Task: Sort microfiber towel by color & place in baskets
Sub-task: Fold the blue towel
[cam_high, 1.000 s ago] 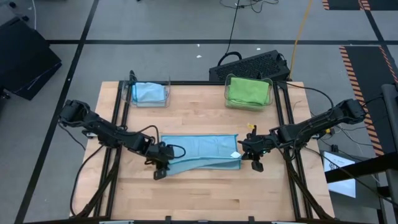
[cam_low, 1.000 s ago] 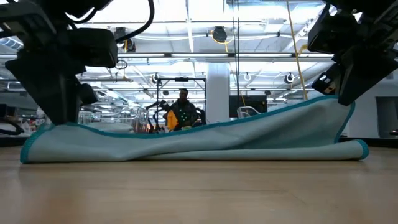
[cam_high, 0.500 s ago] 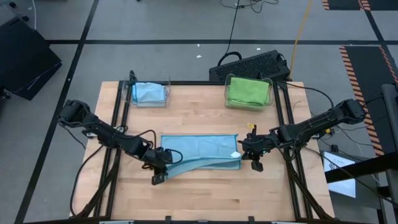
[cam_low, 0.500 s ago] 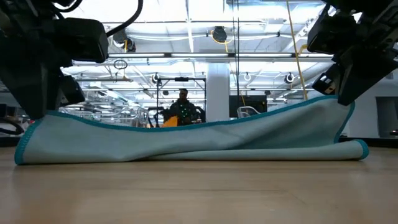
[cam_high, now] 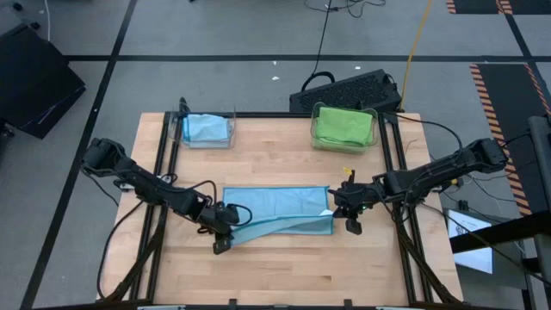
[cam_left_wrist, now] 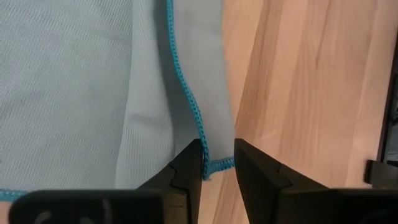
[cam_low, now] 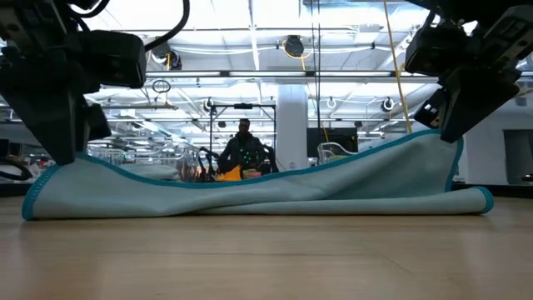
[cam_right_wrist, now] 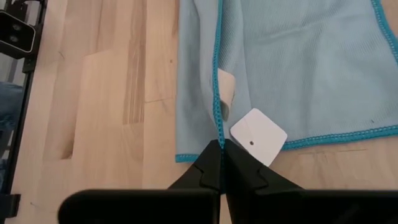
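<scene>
Towel point(cam_high: 280, 210) | long axis left–right | tools point(cam_high: 225, 231) point(cam_high: 343, 207) at both ends

Blue towel point(cam_high: 277, 209) lies mid-table point(cam_high: 284, 267), near edge folded up. Left gripper point(cam_high: 225, 226) at towel's left end, right gripper point(cam_high: 343, 208) at right end. Far edge: basket w/ blue towel point(cam_high: 207, 128) toward left corner, basket w/ green towel point(cam_high: 343, 126) toward right corner.

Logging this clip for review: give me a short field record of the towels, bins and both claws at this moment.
towel on table: light blue microfiber towel, spread at table centre, both near corners lifted
left claw: part open around the towel's left corner
right claw: shut on the towel's right edge, beside its white tag
left bin: holds a blue towel
right bin: holds a green towel
</scene>
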{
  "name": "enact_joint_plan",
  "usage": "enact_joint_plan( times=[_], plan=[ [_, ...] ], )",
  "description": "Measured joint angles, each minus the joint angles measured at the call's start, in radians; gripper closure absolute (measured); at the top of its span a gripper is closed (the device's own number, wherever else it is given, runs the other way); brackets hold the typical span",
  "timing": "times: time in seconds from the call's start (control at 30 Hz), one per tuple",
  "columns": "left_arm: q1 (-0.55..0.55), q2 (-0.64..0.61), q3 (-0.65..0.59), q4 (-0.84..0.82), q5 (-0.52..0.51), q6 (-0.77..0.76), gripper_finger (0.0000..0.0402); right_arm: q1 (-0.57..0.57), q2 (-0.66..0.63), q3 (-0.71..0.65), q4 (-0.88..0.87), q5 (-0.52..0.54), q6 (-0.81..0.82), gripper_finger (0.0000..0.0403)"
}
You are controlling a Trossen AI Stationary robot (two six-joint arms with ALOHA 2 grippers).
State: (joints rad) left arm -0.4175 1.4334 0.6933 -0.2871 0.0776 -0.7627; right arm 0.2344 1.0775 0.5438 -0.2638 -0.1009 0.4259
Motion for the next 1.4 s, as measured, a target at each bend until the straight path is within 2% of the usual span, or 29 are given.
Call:
enact_joint_plan(
  times=[0.13,0.27,0.3,0.43,0.5,0.6,0.77,0.9,1.07,1.2,1.3,1.4],
  plan=[
    [0.0,0.0,0.0,-0.013,-0.026,0.003,0.0317,0.0,0.0,0.0,0.0,0.0,0.0,0.0403],
    [0.0,0.001,0.0,-0.018,-0.043,0.002,0.0384,0.0,0.0,0.0,0.0,0.0,0.0,0.0403],
    [0.001,0.001,0.0,-0.023,-0.043,-0.01,0.0391,0.0,0.0,0.0,0.0,-0.001,0.004,0.0403],
    [-0.004,-0.01,0.0,-0.052,-0.04,-0.074,0.0397,0.0,-0.002,0.0,0.0,-0.009,0.026,0.0403],
    [-0.003,-0.04,0.015,-0.094,-0.033,-0.111,0.0398,0.0,-0.016,0.0,-0.002,-0.046,0.049,0.0403],
    [-0.004,-0.108,0.072,-0.135,-0.036,-0.129,0.0398,0.0,-0.056,0.0,0.0,-0.119,0.103,0.0403],
    [-0.016,-0.199,0.211,-0.219,-0.043,-0.072,0.0399,0.001,-0.153,0.001,0.006,-0.234,0.228,0.0403],
    [-0.052,-0.202,0.313,-0.343,-0.008,-0.027,0.04,0.005,-0.244,0.001,0.024,-0.353,0.326,0.0403],
    [-0.097,-0.198,0.361,-0.319,0.0,-0.036,0.04,0.011,-0.336,0.002,0.025,-0.513,0.45,0.0403],
    [-0.129,-0.198,0.367,-0.244,-0.022,-0.093,0.0401,0.04,-0.377,0.002,0.06,-0.53,0.548,0.0403],
    [-0.152,-0.191,0.367,-0.233,-0.074,-0.113,0.0401,0.069,-0.375,0.002,0.077,-0.53,0.59,0.0403],
    [-0.164,-0.167,0.361,-0.233,-0.083,-0.125,0.0401,0.091,-0.359,0.002,0.077,-0.529,0.623,0.0403]
  ],
)
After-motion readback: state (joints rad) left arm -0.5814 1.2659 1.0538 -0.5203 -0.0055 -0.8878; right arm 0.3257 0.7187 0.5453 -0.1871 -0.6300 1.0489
